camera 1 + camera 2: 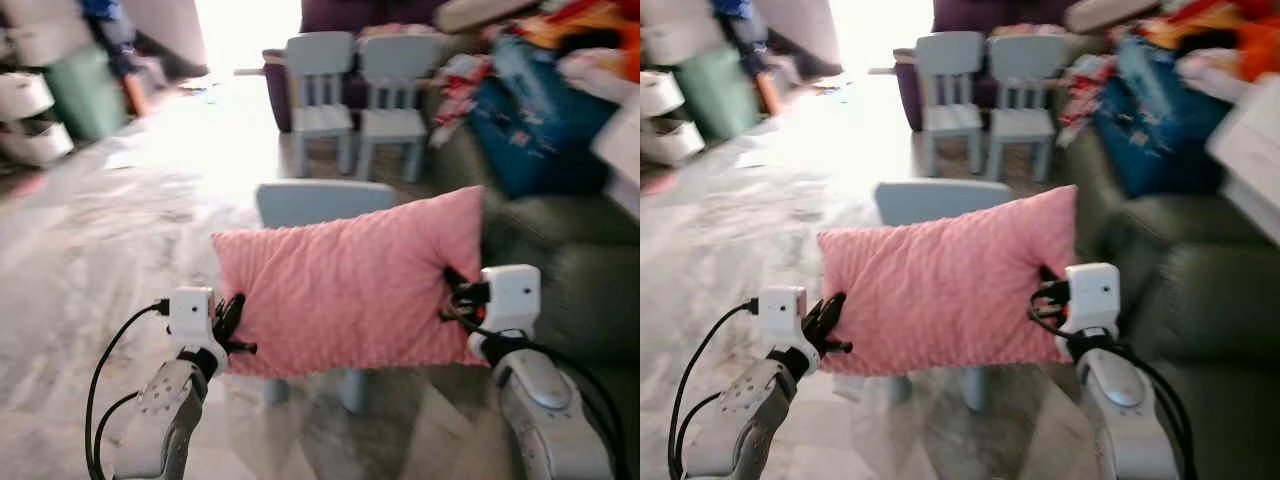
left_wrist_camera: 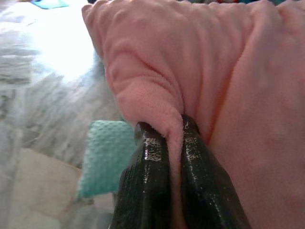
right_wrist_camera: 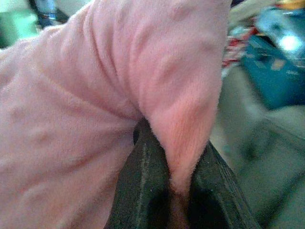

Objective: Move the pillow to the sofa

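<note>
A pink pillow (image 1: 350, 285) hangs in the air in front of me, held by both ends. My left gripper (image 1: 232, 322) is shut on its left edge, and the left wrist view shows the pink fabric (image 2: 200, 71) pinched between the two black fingers (image 2: 147, 186). At the right edge, my right gripper (image 1: 458, 297) is shut on the pillow (image 3: 95, 95) too. The dark green sofa (image 1: 570, 270) stands to the right, close beside the pillow's right end.
A small light blue chair (image 1: 320, 205) stands right behind and under the pillow. Two more blue chairs (image 1: 360, 95) sit further back. Piled clothes and a blue bag (image 1: 530, 110) cover the sofa's far part. White bins (image 1: 30, 120) line the left wall; marble floor (image 1: 110, 230) lies open left.
</note>
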Motion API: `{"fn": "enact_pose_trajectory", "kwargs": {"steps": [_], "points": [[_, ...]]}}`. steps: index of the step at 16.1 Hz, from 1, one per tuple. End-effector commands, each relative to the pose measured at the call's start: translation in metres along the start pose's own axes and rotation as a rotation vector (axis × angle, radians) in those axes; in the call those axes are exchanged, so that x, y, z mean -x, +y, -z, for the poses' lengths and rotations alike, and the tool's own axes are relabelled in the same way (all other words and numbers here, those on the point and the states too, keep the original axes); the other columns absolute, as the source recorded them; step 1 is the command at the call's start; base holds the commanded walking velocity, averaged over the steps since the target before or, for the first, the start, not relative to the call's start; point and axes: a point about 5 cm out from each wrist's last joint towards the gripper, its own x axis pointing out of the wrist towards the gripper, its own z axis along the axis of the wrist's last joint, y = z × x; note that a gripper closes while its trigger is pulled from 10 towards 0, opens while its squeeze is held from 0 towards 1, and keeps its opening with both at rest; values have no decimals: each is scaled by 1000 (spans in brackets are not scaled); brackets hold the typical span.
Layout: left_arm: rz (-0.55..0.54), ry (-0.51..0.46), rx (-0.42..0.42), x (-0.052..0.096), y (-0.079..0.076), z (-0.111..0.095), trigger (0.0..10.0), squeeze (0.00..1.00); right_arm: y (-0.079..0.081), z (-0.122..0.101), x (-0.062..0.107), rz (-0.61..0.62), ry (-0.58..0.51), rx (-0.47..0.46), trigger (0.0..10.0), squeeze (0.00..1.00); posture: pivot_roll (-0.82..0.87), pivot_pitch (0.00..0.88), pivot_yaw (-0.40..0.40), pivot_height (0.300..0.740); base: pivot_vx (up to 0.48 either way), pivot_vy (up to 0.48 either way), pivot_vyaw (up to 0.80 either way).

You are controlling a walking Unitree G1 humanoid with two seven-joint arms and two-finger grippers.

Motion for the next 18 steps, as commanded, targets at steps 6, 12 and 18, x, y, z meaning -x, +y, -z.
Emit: {"fn": "enact_pose_trajectory", "kwargs": {"steps": [6,12,18], "points": [[-16,5,-18,2,8,0,10000,0,7,-7,-1,-18,-36,-9,10000,0,-192,26,40,740,-341,0,0],[-10,9,-17,2,7,0,10000,0,6,-6,-1,-16,-30,-6,10000,0,-194,29,39,740,-341,0,0],[-7,9,-15,1,6,1,10000,0,5,-6,-2,-19,-27,0,10000,0,-193,24,33,740,-341,0,0]]}}
